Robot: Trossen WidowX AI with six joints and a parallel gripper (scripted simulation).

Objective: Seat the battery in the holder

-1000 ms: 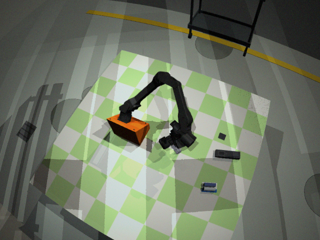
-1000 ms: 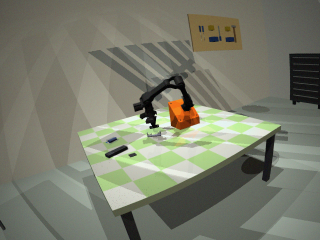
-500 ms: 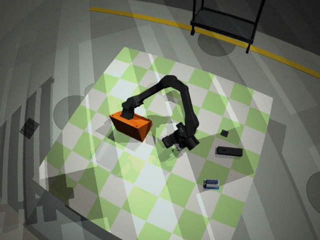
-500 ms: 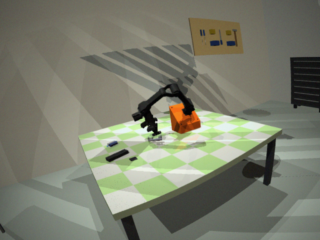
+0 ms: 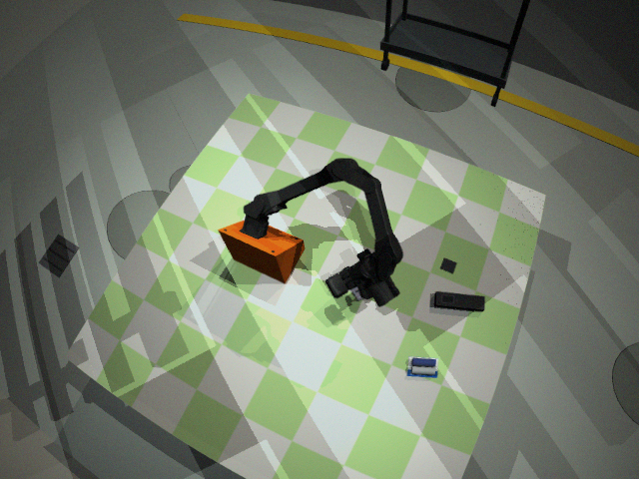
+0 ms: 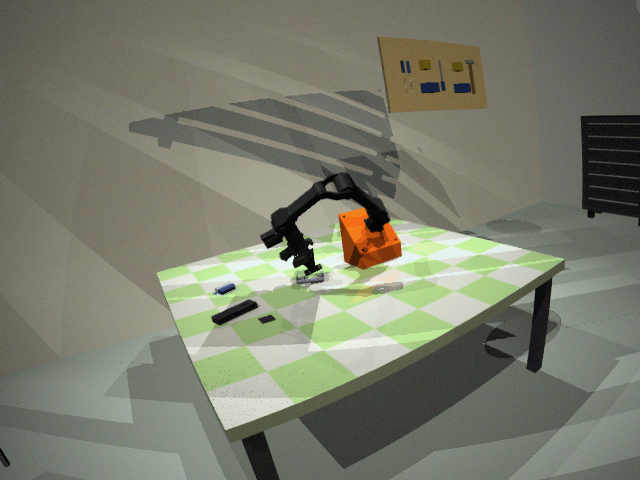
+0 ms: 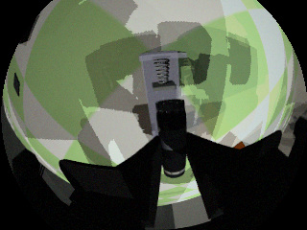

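No brand name, label or writing can be read on anything in these views.

A black robot arm (image 5: 360, 186) rises from an orange block-shaped base (image 5: 263, 249) and bends down over a tabletop (image 6: 413, 330) checked in green and pale grey. Its gripper (image 7: 172, 153) is closed on a dark cylindrical battery (image 7: 172, 134), which it holds low over the checks. In the wrist view the battery runs lengthwise between the two dark fingers, one end pointing away from the camera toward a pale grey holder (image 7: 163, 77).

The holder lies on the tabletop straight ahead of the battery, roughly in line with it. A coil spring (image 7: 161, 72) shows at the holder's far end. The battery's far end overlaps the holder's near end in the picture (whether the two touch cannot be told). From the side camera the holder (image 6: 310, 279) sits directly beneath the gripper (image 6: 311, 268), very close under it.

Other things lie apart from the arm on the same side of the tabletop: a long flat black bar (image 5: 458, 300), a small black square (image 5: 447, 265) near it, and a small blue and white object (image 5: 421, 367) further out. None lies between the gripper and the holder.

On the wall behind hangs a tan board of tools (image 6: 431, 74), including blue and yellow pieces and a hammer. A dark shelving frame (image 5: 453, 41) stands on the floor beyond a yellow floor line (image 5: 567, 121).
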